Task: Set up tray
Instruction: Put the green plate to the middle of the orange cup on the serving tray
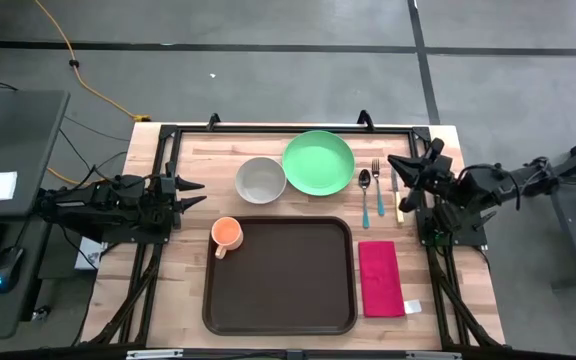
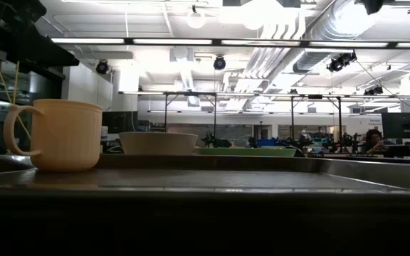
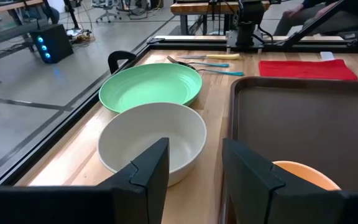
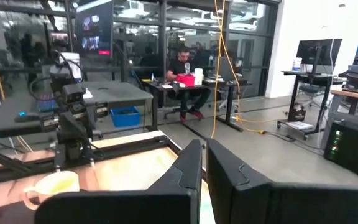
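Observation:
The dark brown tray lies in the middle of the table toward its near edge. An orange cup stands at the tray's far left corner. Beyond the tray sit a white bowl and a green plate, each resting on its base on the wood. My left gripper hovers open at the table's left side, pointing toward the bowl and the cup. My right gripper is shut and raised over the table's far right, with nothing in it.
A spoon, a fork and a yellow-handled knife lie side by side right of the plate. A red napkin lies right of the tray. A black frame borders the table. People sit at desks in the room beyond.

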